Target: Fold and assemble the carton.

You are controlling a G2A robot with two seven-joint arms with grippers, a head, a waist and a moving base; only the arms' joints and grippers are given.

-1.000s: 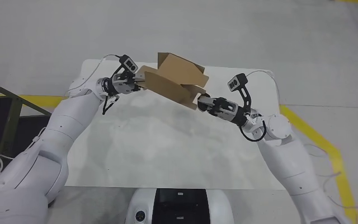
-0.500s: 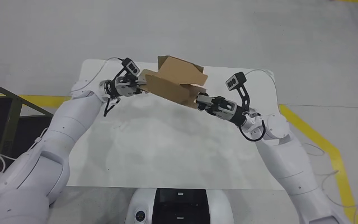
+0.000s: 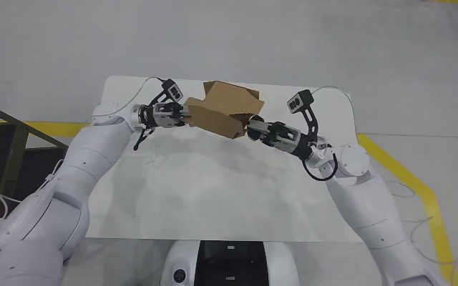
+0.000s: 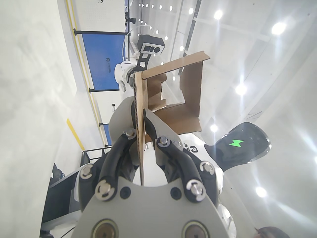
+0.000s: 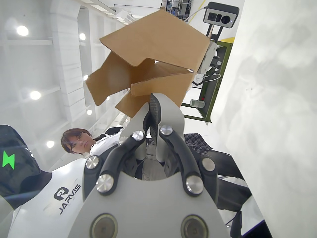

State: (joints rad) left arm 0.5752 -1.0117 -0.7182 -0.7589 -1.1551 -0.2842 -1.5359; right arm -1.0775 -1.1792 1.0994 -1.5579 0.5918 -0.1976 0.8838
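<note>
The white table lies beneath both arms. Above the table's far half, lifted clear of its top, hangs the carton. It is plain brown corrugated board, half opened into a skewed sleeve with its end flaps splayed and unfolded. Nearer the table's left edge, the left gripper pinches one wall's edge. Nearer the table's right edge, the right gripper is shut on nothing, its tips against the flaps.

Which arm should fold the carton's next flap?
Probably right: the left gripper clamps a carton panel deep in its grip, anchoring it; the right gripper holds nothing, its closed tips beside loose flaps.
</note>
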